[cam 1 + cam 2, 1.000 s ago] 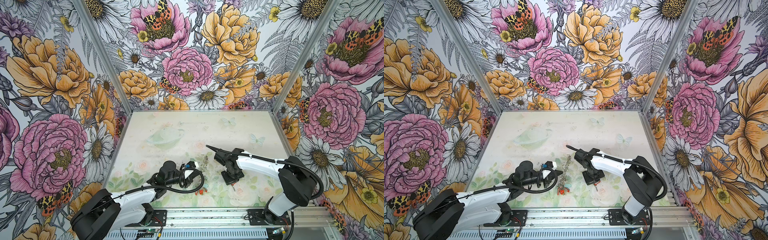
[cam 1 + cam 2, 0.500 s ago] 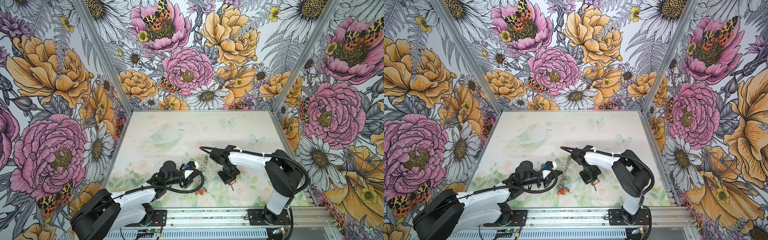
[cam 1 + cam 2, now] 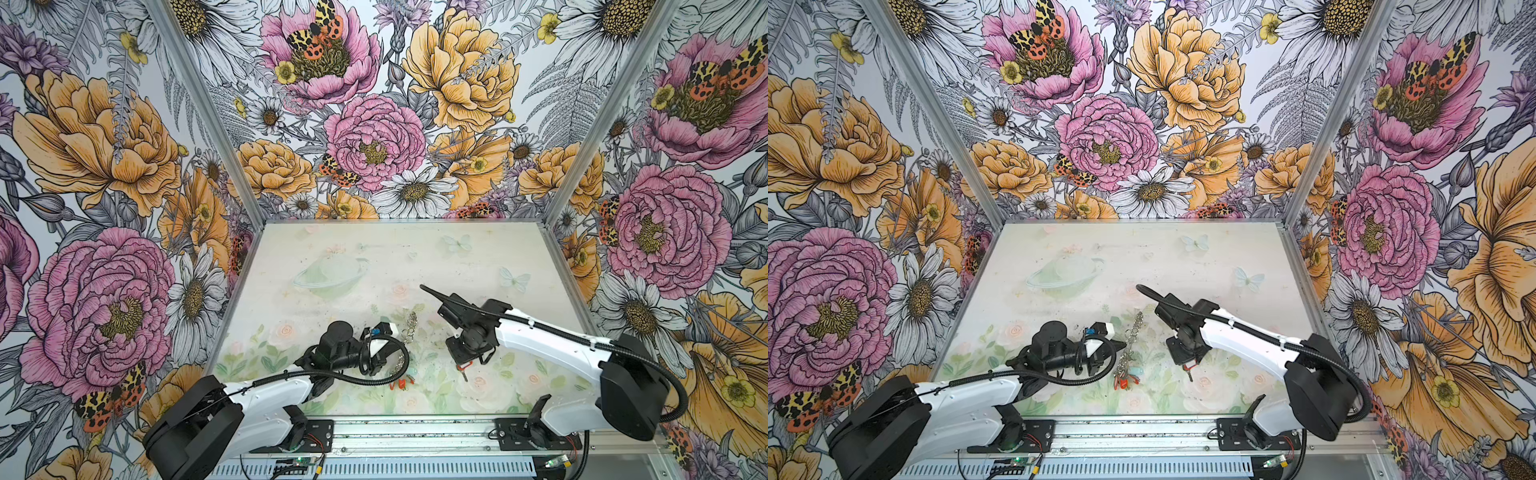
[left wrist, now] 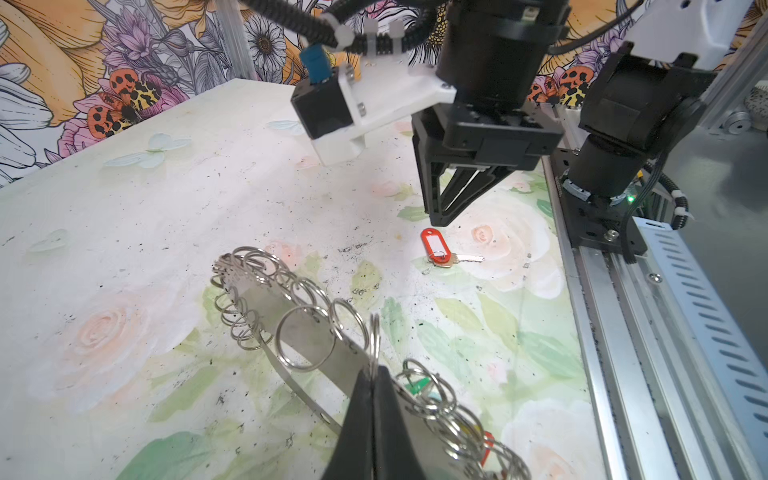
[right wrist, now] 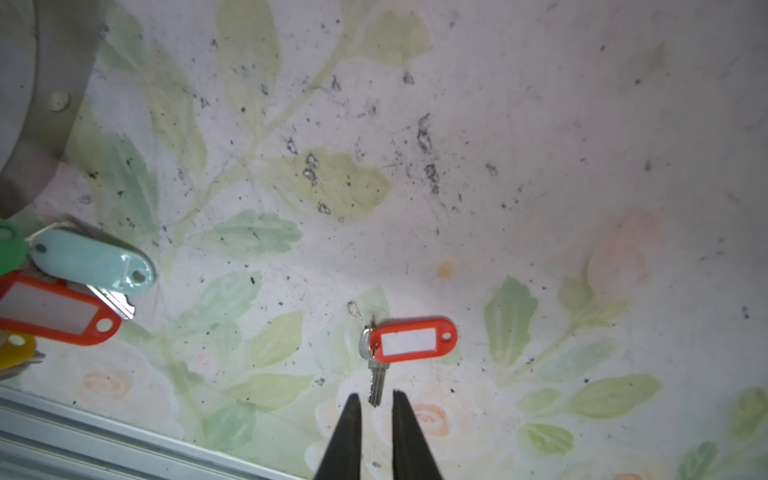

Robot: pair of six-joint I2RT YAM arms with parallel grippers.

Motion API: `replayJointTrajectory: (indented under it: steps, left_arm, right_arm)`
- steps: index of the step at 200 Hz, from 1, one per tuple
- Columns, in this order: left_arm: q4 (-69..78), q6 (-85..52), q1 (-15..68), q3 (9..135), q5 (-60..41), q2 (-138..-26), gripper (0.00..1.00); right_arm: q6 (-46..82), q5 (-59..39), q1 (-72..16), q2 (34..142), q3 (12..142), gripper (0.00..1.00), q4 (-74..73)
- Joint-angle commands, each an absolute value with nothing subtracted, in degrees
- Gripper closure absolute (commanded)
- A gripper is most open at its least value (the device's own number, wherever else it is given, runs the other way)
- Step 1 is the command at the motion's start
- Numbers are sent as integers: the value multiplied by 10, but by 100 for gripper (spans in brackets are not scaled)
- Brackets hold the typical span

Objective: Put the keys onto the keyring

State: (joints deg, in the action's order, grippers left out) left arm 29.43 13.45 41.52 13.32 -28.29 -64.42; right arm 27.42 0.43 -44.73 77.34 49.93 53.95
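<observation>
The keyring (image 4: 307, 332), a flat grey band fringed with silver wire rings (image 4: 257, 262), is held near its middle by my left gripper (image 4: 374, 374), which is shut on the band and a ring. In a top view the keyring (image 3: 1133, 332) runs from the left gripper (image 3: 1119, 345) towards both the back and the front. Keys with teal (image 5: 87, 259), red (image 5: 50, 307), green and yellow tags hang on it. A loose key with a red tag (image 5: 411, 340) lies flat on the table (image 4: 124, 208). My right gripper (image 5: 376, 395) hovers just above its blade tip, slightly open and empty.
The aluminium rail (image 4: 623, 332) along the table's front edge runs close to the loose key (image 3: 464, 366). The right arm's white camera mount (image 4: 332, 112) hangs over the middle of the table. Floral walls enclose the back and sides.
The right gripper's jaws have parted a little over the red-tagged key. The right arm's elbow swung inward and back out. The left arm and keyring have not moved.
</observation>
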Motion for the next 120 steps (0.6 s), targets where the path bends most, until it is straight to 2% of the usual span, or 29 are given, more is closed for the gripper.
replayJointTrajectory:
  steps: [1,52,120]
  left_arm:
    - [313,140,421,154,-294,-648,100]
    - [313,139,421,153,-293,-645,100]
    - [314,140,421,153,-291,-645,100]
  right_arm:
    - [321,17,-452,715,442,85,444]
    - [353,37,-492,636,347,85,347]
    - [372,62,-516,685,326,84,320]
